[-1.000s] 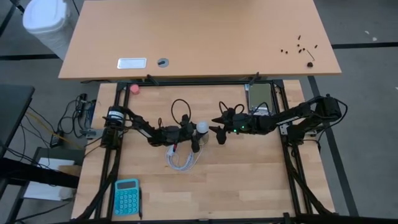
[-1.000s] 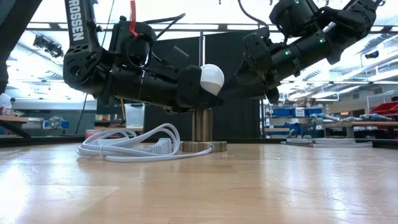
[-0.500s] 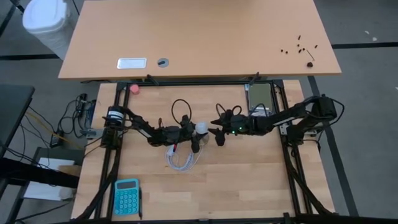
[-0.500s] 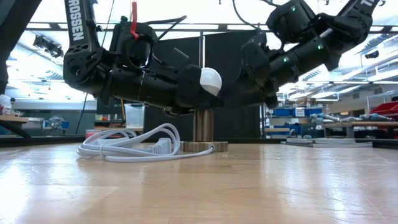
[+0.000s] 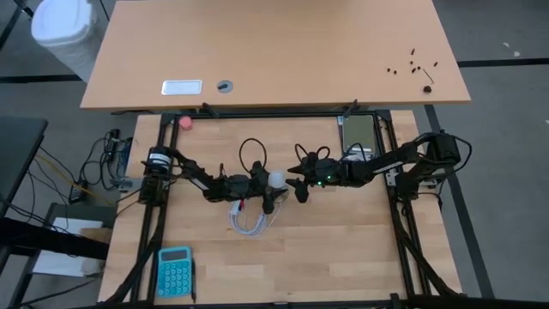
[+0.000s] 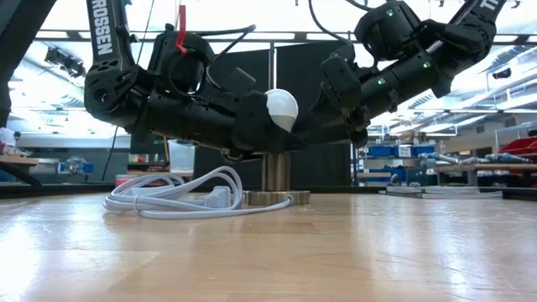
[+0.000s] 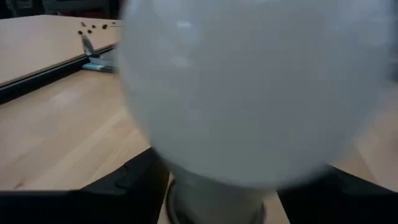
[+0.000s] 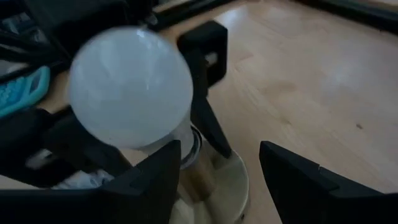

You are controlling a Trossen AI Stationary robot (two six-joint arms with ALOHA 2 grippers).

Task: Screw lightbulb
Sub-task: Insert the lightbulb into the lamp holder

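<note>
The white frosted lightbulb [image 5: 276, 178] is between my left gripper's open fingers at mid-table, at the top of the upright metal socket [image 6: 274, 171], whose round base disc [image 6: 275, 198] rests on the table. In the low view the bulb [image 6: 282, 109] tilts, with its globe up and toward my right arm. Its screw base is hidden by the fingers. My right gripper [image 5: 300, 184] is open and empty just to the bulb's right, with its fingers toward the globe [image 8: 130, 87]. My left gripper has the bulb's narrow neck [image 7: 214, 198] below the globe between its two opening fingers [image 7: 134, 180], coming level from the table's left. The bulb is tilted at the socket's top. Whether its base touches the socket, I cannot tell.
The socket's white cord [image 6: 180, 200] lies coiled on the table to its left and near side. A teal calculator [image 5: 175, 270] sits at the near left corner. A pink ball [image 5: 186, 122] and a dark tablet [image 5: 358, 133] lie at the far edge.
My right gripper has moved toward the table's left, closer to the bulb, and stays open. My left gripper has opened and let go of the bulb at the socket's top.
</note>
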